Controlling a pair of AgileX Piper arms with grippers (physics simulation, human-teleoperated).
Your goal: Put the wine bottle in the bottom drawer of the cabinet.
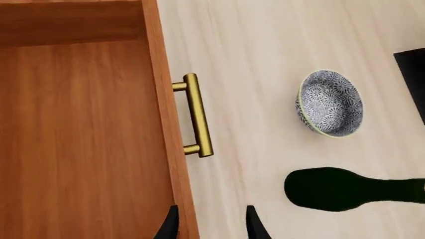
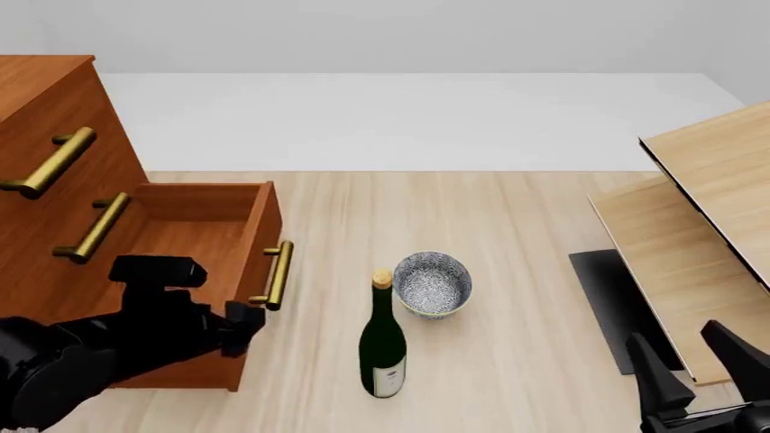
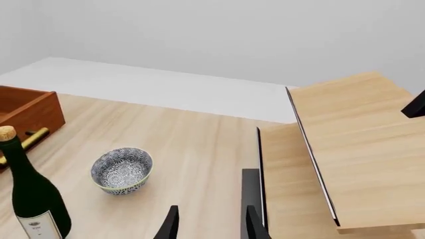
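Observation:
The wine bottle (image 2: 382,347) stands upright on the table, dark green with a gold top and white label; it also shows in the right wrist view (image 3: 30,194) and as a dark shape in the left wrist view (image 1: 339,189). The cabinet (image 2: 49,99) stands at the left. Its bottom drawer (image 2: 193,234) is pulled out, the inside (image 1: 79,139) bare, the brass handle (image 1: 198,115) facing the bottle. My left gripper (image 2: 244,323) hovers open over the drawer's front wall (image 1: 211,228). My right gripper (image 2: 695,365) is open near the right front, holding nothing (image 3: 211,224).
A speckled grey bowl (image 2: 431,284) sits just behind and right of the bottle. Pale slanted wooden furniture (image 2: 698,216) with a black base fills the right side, close to my right gripper. Two upper drawers with brass handles (image 2: 54,162) are closed.

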